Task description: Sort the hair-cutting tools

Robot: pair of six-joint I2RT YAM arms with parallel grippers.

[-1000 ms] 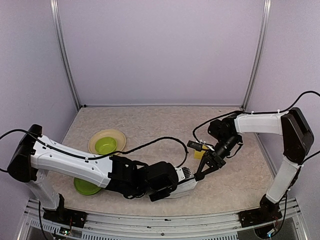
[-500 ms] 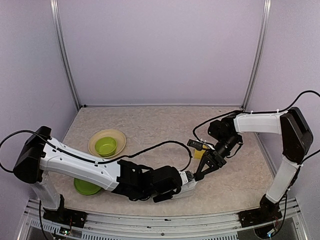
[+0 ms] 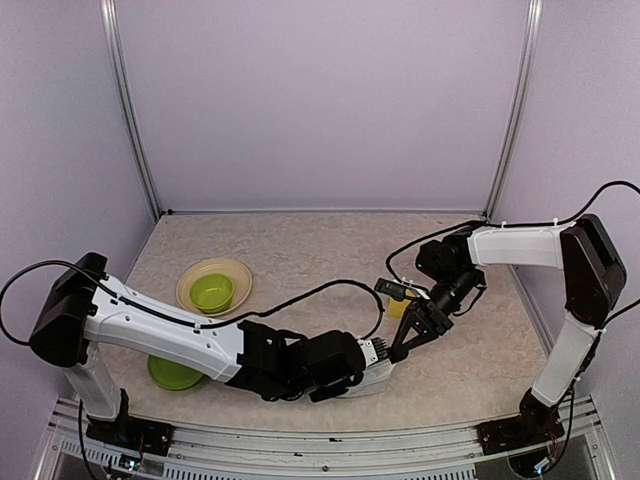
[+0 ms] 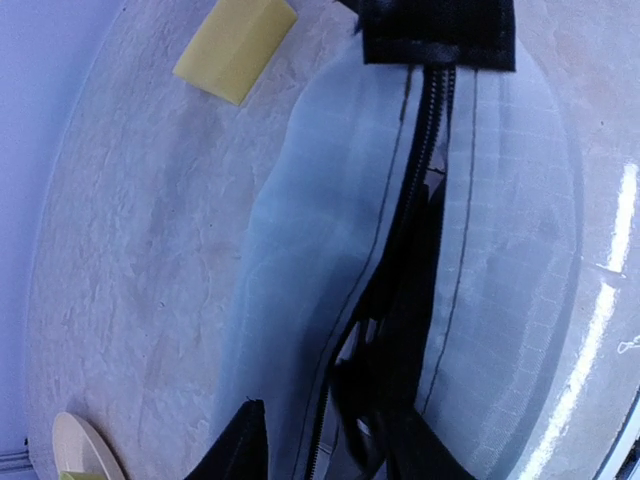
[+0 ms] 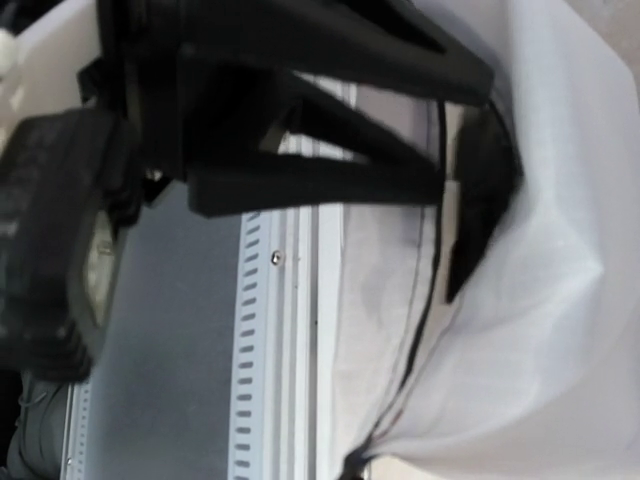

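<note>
The white zip pouch [image 4: 500,250] lies under my left gripper [image 4: 330,425], its zip partly open. Dark tools [image 4: 395,340] lie in the opening; I cannot tell which ones. My left fingers [image 4: 240,450] stand apart, one on the fabric left of the zip, the other beside the dark tools. In the top view the left gripper [image 3: 372,362] is low over the pouch [image 3: 372,380], with a small toothed part [image 3: 371,348] at its tip. My right gripper [image 3: 404,345] is at the pouch's right end. In the right wrist view its fingers close on the pouch's edge [image 5: 540,300].
A yellow block [image 3: 400,306] lies by the right gripper and also shows in the left wrist view [image 4: 235,45]. A green bowl [image 3: 212,291] stands on a pale plate [image 3: 238,270] at the left. A green plate [image 3: 168,375] is partly under the left arm. The metal front rail [image 5: 290,350] is close.
The left arm has swung and settled lower over the pouch, its gripper shifting slightly. The right arm has not moved.
</note>
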